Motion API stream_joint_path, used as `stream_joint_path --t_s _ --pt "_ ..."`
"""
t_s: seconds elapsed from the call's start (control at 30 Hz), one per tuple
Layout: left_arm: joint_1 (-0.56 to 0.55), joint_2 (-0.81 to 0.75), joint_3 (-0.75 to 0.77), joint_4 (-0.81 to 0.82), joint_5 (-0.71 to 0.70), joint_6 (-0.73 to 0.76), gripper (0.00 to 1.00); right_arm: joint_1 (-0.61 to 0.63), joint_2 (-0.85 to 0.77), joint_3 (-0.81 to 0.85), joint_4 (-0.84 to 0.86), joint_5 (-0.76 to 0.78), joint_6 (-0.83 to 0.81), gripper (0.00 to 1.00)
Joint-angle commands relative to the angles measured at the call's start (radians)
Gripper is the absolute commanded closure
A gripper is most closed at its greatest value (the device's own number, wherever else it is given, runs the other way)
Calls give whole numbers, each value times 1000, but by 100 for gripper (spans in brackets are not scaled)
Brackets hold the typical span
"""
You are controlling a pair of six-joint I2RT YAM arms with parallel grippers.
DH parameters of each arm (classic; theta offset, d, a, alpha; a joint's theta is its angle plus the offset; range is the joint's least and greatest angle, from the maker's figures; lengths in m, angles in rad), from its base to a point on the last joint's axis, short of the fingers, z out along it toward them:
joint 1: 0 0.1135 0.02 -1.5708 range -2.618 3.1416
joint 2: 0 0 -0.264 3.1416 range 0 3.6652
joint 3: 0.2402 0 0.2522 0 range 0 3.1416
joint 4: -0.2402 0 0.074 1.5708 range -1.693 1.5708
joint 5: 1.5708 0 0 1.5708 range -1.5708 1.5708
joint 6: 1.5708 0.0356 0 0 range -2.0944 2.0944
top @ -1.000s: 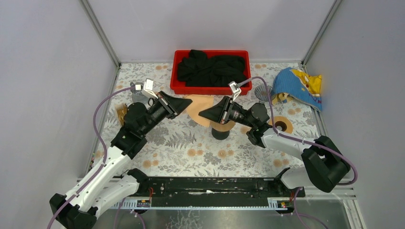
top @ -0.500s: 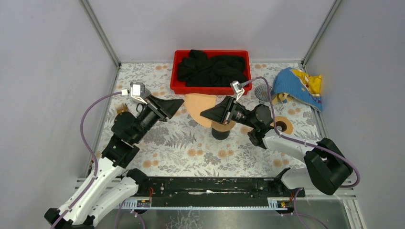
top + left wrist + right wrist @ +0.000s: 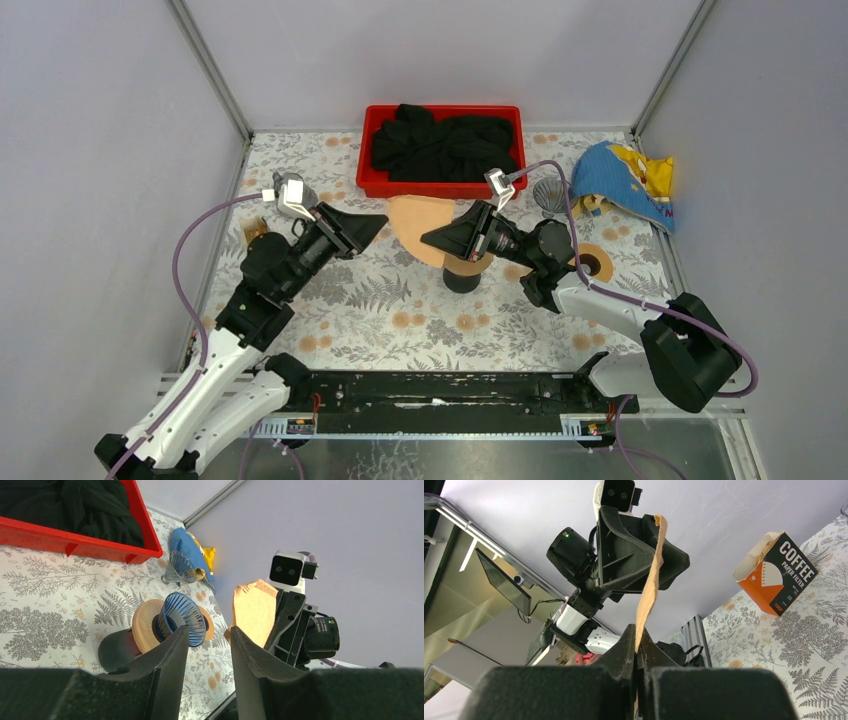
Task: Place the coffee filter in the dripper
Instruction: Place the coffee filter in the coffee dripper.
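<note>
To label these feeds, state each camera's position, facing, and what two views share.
Top external: above and behind, looking down at the table; left arm and right arm show.
Left wrist: on left arm, facing right over the dripper; open left gripper shows.
Right wrist: on right arm, facing left toward the filter box; right gripper pinches the filter.
Shared: filter, both wrist views.

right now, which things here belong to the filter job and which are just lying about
Job: coffee filter, right gripper shut on it, blue dripper.
Lying about: red tray, black clothes, blue cloth, spare dripper, filter box.
</note>
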Motion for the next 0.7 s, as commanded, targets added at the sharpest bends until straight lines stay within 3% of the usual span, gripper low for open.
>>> stream_joint_path --t_s 0.0,0.43,0.67 --pt "8 0 -15 46 22 3 56 5 -29 6 74 -24 10 100" --pt "9 4 -13 20 7 10 56 5 -19 6 121 -29 30 100" --pt "9 21 -34 78 67 -24 56 5 -3 10 140 -41 45 100"
